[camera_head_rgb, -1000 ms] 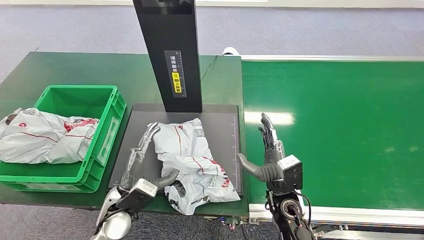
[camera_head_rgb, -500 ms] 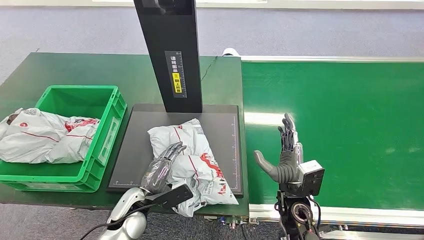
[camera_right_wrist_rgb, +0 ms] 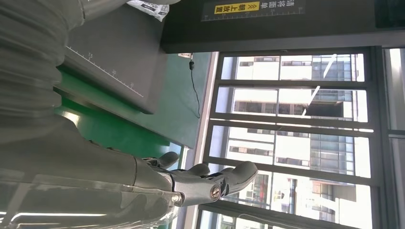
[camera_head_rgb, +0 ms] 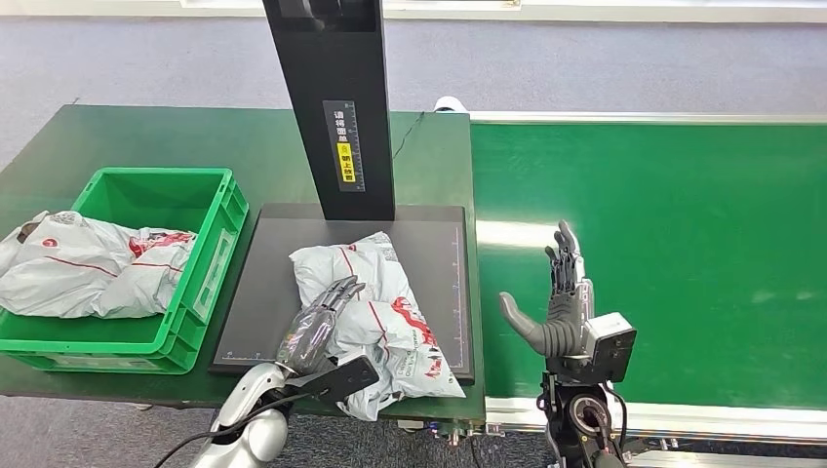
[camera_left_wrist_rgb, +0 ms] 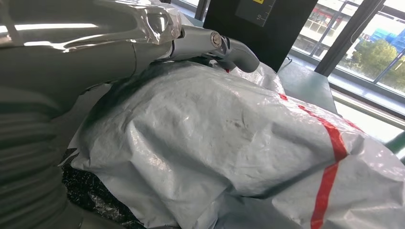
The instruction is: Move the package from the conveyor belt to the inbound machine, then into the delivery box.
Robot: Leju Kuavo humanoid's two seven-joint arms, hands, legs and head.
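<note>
The grey plastic package point(camera_head_rgb: 380, 307) with red stripes lies on the black platform point(camera_head_rgb: 268, 268) of the inbound machine. My left hand point(camera_head_rgb: 317, 331) rests on the package's left side, fingers stretched flat across its top; its thumb is hidden. Up close, the fingers point(camera_left_wrist_rgb: 215, 43) reach over the crinkled package point(camera_left_wrist_rgb: 229, 143). My right hand point(camera_head_rgb: 561, 302) stands upright and open over the left edge of the green conveyor belt point(camera_head_rgb: 683, 244), holding nothing. The same hand point(camera_right_wrist_rgb: 191, 181) appears with fingers spread in the right wrist view.
The machine's black column point(camera_head_rgb: 336, 107) rises behind the platform. A green crate point(camera_head_rgb: 210, 253) at the left holds other grey packages point(camera_head_rgb: 88, 268). The dark green table point(camera_head_rgb: 146, 136) carries crate and machine.
My left hand turned from beside the package to lying on top of it. My right hand drew away to the right, over the belt. Little has moved in the last half second.
</note>
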